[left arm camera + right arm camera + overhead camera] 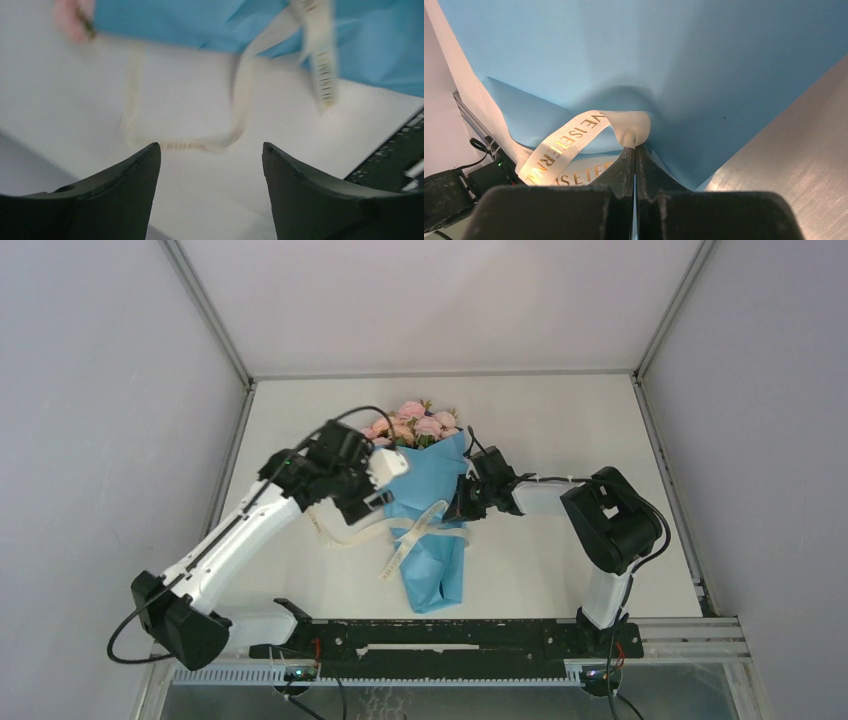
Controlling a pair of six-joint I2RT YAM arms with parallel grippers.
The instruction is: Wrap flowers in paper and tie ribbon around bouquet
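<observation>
The bouquet lies in the middle of the table, pink flowers (415,423) showing at the far, wide end of the light-blue paper (438,565) cone. The cream ribbon (411,533) crosses the cone's waist, and a loop of it trails onto the table at the left. My left gripper (372,502) hovers beside the cone's left edge; in its wrist view it (211,150) is open and empty above the blurred ribbon (240,100) loop, with the paper (200,25) beyond. My right gripper (635,147) is shut on a fold of ribbon (574,140) against the paper (649,50) at the cone's right side (457,508).
A black rail (450,635) runs along the near edge of the table, and it also shows at the right of the left wrist view (395,150). Grey enclosure walls stand to the left (100,440) and right (760,440). The table (560,430) is white.
</observation>
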